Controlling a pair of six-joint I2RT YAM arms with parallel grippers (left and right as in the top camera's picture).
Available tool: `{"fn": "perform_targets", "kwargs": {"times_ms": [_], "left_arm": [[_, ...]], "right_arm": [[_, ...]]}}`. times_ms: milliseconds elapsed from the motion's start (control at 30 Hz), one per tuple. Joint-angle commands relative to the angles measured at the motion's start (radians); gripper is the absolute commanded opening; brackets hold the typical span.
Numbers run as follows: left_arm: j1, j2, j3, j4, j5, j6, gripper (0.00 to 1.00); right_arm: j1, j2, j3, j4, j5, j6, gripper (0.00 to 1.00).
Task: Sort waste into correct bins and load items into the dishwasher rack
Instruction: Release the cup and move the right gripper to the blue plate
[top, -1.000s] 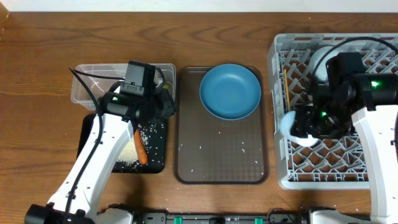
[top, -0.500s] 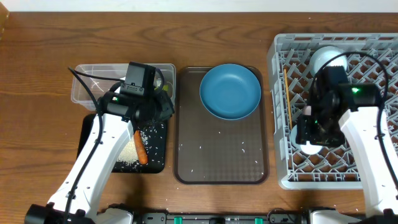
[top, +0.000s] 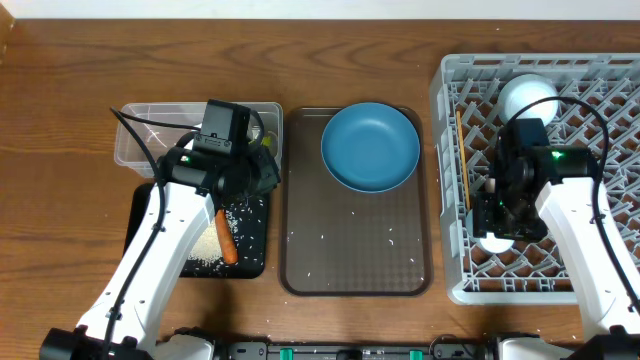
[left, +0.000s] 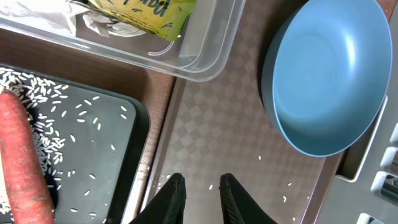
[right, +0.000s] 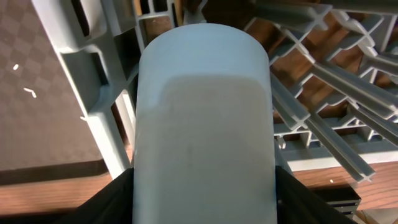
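1. My right tool (right: 204, 196) is down in the rack (top: 448, 120), with one finger on each side of the cup (right: 204, 112). I cannot tell whether the fingers press on the cup or stand just off it.
2. The cup sits among the dividers in the rack's near left part, on the side towards the brown tray (top: 355, 250). I cannot tell which way its mouth faces.
3. Also in the rack are the bowl (top: 527, 97), at the far side, and the chopsticks (top: 462, 160), which lie along the left wall.
4. My left tool (left: 200, 180) is nearly clenched, with only a narrow gap between the tips and nothing in it. It hangs over the left edge of the brown tray, just beside the black tray (top: 256, 245).
5. The plate (top: 370, 147) rests on the far end of the brown tray, and a few grains lie scattered near it.
6. The carrot (top: 227, 238) lies on the black tray amid rice (left: 37, 118).
7. The paper (left: 137, 9), with its yellow-green wrapper, is inside the clear box (top: 135, 150), which stands on the counter (top: 60, 100) just beyond the black tray.
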Motion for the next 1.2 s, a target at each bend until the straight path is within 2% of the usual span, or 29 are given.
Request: {"fn": "perform_targets", "kwargs": {"times_ms": [0,133,233,333,533,700,767,800,933,1067,1167], "left_arm": [[0.002,-0.001,0.007,-0.003,-0.014,0.018,0.23],[0.002,-0.001,0.007,-0.003,-0.014,0.023,0.23],[0.002,-0.001,0.007,-0.003,-0.014,0.034,0.23],[0.002,-0.001,0.007,-0.002,-0.014,0.04,0.23],[0.002,-0.002,0.007,-0.002,-0.049,0.052,0.23],[0.002,-0.002,0.007,0.0,-0.159,0.055,0.23],[0.003,-0.002,0.007,0.01,-0.212,0.055,0.34],[0.005,-0.002,0.007,0.014,-0.245,0.055,0.43],[0.027,-0.003,0.007,0.045,-0.339,0.055,0.53],[0.093,-0.003,0.007,0.089,-0.346,0.055,0.59],[0.157,-0.003,0.007,0.098,-0.346,0.055,0.72]], "right_arm": [[-0.002,-0.007,-0.004,0.006,0.023,0.01,0.68],[-0.002,-0.007,-0.004,0.009,0.069,0.01,0.71],[-0.002,-0.007,-0.004,0.018,0.074,0.01,0.8],[-0.002,-0.007,-0.003,0.039,0.074,0.01,0.82],[-0.002,-0.008,0.033,0.096,0.038,0.006,0.77],[0.0,-0.008,0.197,0.091,-0.196,-0.075,0.68],[0.011,-0.008,0.25,0.12,-0.288,-0.089,0.65],[0.025,-0.008,0.266,0.149,-0.317,-0.095,0.65],[0.13,0.003,0.267,0.301,-0.331,-0.104,0.65],[0.268,0.05,0.256,0.452,-0.307,-0.103,0.6],[0.362,0.112,0.253,0.529,-0.228,-0.103,0.6]]}}
